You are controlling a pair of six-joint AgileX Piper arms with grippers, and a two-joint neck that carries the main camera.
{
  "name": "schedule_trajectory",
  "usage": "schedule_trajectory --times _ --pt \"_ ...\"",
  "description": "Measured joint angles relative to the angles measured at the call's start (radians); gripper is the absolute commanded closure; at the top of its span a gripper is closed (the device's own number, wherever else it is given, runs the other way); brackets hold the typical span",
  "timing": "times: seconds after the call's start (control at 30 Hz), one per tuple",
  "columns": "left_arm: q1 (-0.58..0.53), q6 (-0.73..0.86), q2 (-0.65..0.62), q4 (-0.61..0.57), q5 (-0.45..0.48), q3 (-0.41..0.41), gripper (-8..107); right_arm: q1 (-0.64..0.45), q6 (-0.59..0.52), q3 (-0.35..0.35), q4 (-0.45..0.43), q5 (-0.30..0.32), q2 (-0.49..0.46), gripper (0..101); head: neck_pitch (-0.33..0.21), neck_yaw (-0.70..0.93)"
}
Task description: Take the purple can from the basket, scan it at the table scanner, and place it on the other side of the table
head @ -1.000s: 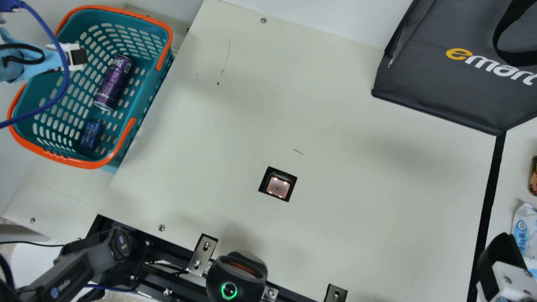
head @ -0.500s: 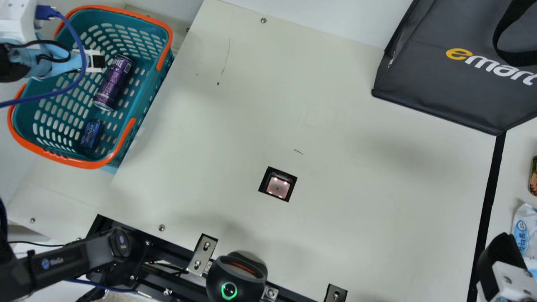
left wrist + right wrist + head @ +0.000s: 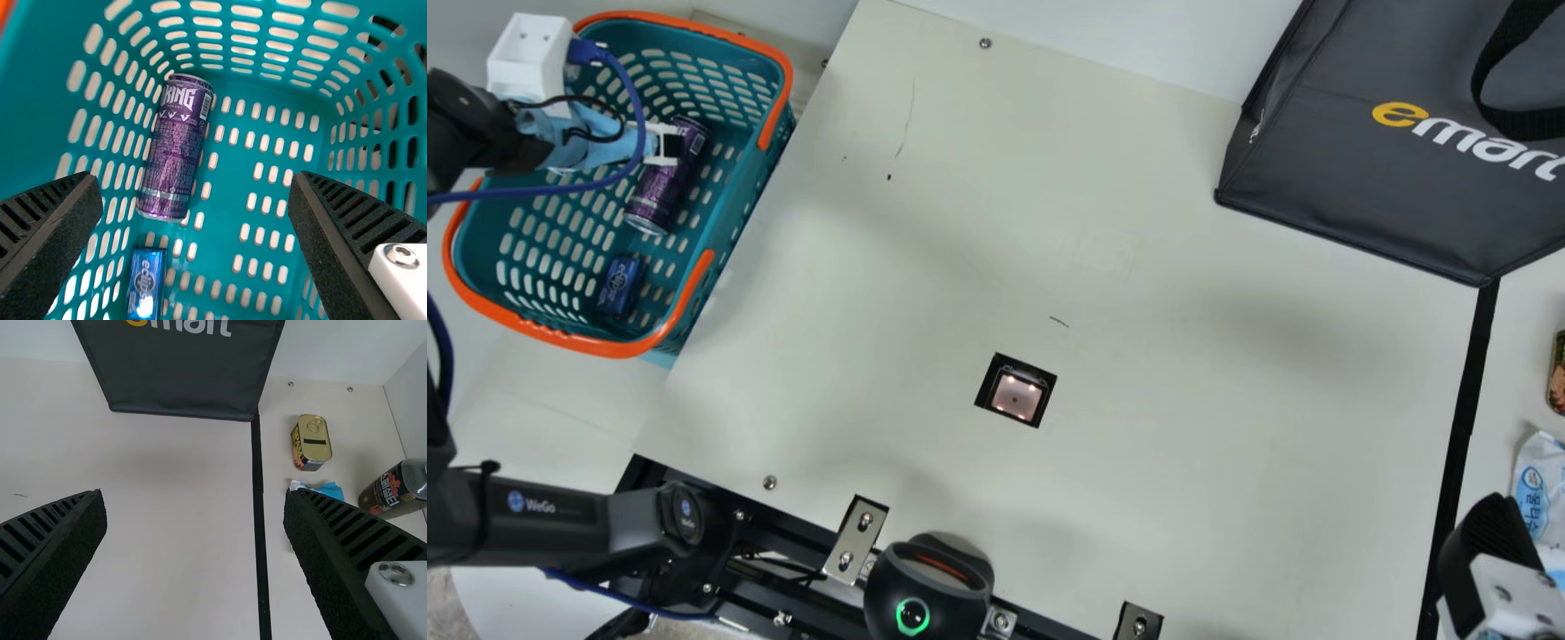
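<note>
Inside the rim of a shopping basket (image 3: 591, 345), a small blue box (image 3: 619, 284) lies near the left pincer, on the robot's side of it, well apart from its fingers. Below that pincer (image 3: 195, 187) rests the purple can (image 3: 173, 147), on its side on the basket floor and off centre between the fingers, which stand wide apart and grip nothing, presumably to straddle the round body once lined up. To the left pincer's right, well apart, a lit scanner (image 3: 1016, 396) sits in the table (image 3: 1183, 444), likely placed midway so goods pass over it as they cross. Farther right stands a dark bag (image 3: 1369, 178), ahead of the right pincer (image 3: 195, 499), whose fingers are also apart and empty; it appears parked to the side, leaving the can's route free. Ahead and to that pincer's right are a tin (image 3: 312, 443) and a dark bottle (image 3: 393, 490), likely goods already on the far side.
</note>
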Motion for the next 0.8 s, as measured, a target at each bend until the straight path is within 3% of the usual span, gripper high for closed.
schedule_trajectory --times 0.4,0.8 --pt "-0.005 0.132 0.142 -0.051 -0.088 -0.002 9 0.000 0.000 0.000 0.000 0.001 0.000 6 0.000 0.000" --pt "-0.018 0.147 0.267 -0.008 -0.144 -0.033 9 0.000 0.000 0.000 0.000 0.001 0.000 6 -0.002 0.000"
